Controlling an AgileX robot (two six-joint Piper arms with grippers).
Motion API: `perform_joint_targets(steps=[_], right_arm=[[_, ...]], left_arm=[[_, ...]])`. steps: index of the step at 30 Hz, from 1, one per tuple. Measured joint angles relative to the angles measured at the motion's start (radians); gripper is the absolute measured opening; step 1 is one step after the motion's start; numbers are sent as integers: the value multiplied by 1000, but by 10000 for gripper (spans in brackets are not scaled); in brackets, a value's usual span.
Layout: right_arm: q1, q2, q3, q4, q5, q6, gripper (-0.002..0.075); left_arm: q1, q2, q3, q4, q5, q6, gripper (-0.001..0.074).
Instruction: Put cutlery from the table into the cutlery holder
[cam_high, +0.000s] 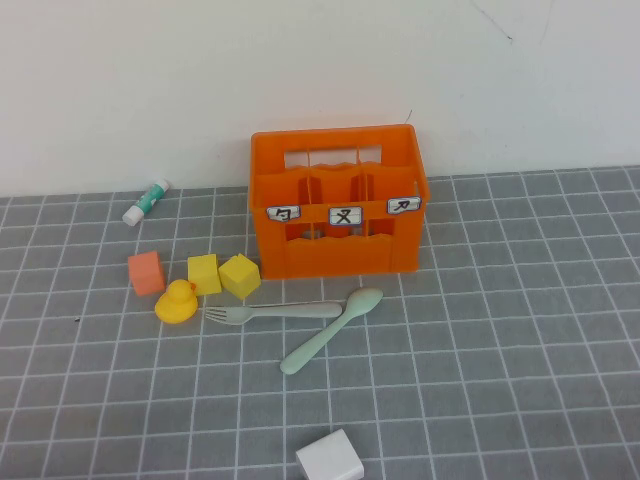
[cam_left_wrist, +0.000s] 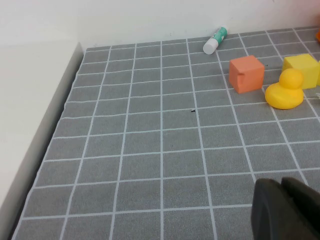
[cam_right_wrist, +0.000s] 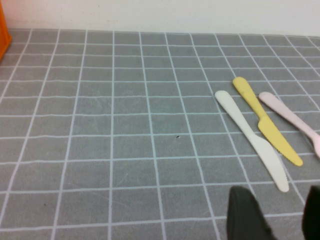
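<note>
A mint-green fork (cam_high: 270, 312) and matching spoon (cam_high: 330, 330) lie on the grey gridded table (cam_high: 500, 330) just in front of the orange cutlery holder (cam_high: 338, 205), which stands upright with three white labels. Neither gripper shows in the high view. My left gripper (cam_left_wrist: 280, 182) is shut and empty, low over bare table left of the toys. My right gripper (cam_right_wrist: 277, 200) is open and empty, close to a white knife (cam_right_wrist: 252, 140), a yellow knife (cam_right_wrist: 265, 127) and a pink utensil (cam_right_wrist: 292, 117) lying side by side. An edge of the holder (cam_right_wrist: 4, 25) shows there.
An orange cube (cam_high: 146, 272), two yellow cubes (cam_high: 204, 273), a yellow duck (cam_high: 177, 301) and a white-and-green tube (cam_high: 147, 201) lie left of the holder. A white block (cam_high: 329, 457) sits at the front. The table's left edge (cam_left_wrist: 65, 110) has a raised white border.
</note>
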Motion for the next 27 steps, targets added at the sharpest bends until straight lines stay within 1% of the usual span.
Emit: perform_joint_targets(steps=[16, 27], right_arm=[[0, 0, 0, 0, 0, 0, 256], [0, 0, 0, 0, 0, 0, 256]], left_arm=[[0, 0, 0, -13, 0, 0, -1], [0, 0, 0, -236, -5, 0, -1]])
